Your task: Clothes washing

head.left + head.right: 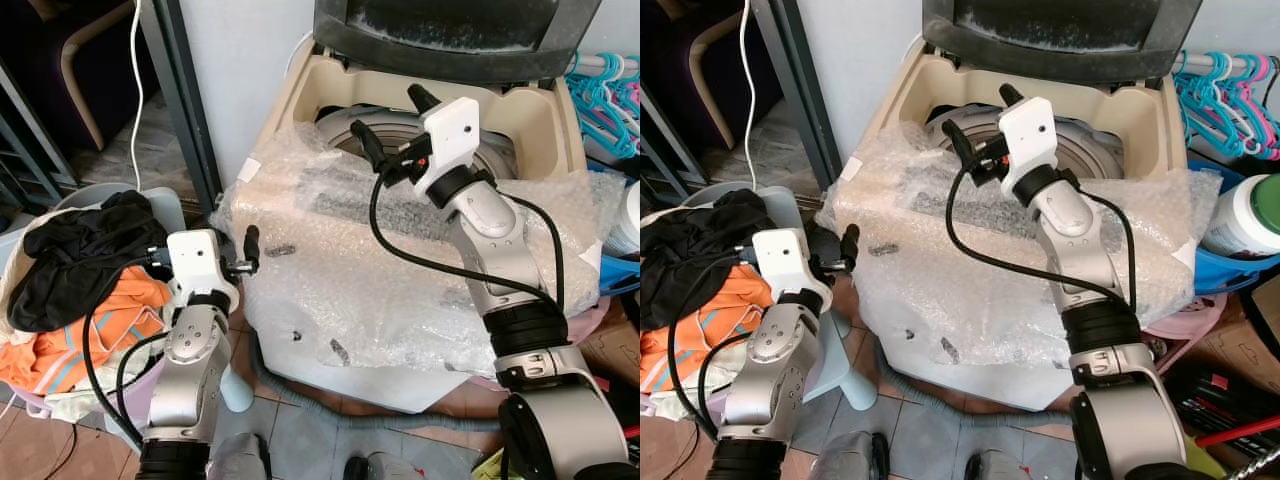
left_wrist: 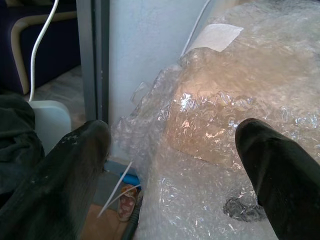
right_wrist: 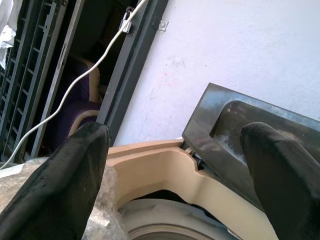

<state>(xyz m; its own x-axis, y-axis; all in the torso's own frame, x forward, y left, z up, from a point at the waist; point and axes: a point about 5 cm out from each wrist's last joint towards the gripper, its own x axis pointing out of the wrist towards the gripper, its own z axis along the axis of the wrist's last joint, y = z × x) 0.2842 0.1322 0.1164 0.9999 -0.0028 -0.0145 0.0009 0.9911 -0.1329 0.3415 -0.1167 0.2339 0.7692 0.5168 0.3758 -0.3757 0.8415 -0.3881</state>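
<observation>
1 washing machine [image 1: 300,100], 1 laundry basket [image 1: 165,205], 2 hands.

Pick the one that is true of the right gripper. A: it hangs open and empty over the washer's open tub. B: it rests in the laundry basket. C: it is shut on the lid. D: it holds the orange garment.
A: the right gripper has its fingers spread with nothing between them, above the tub of the open washing machine.

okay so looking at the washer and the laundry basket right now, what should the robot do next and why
Probably swing the left gripper back over the black garment in the basket and grasp it. Both grippers are open and empty, the washer lid is up, and the right gripper already hovers over the drum.
</observation>
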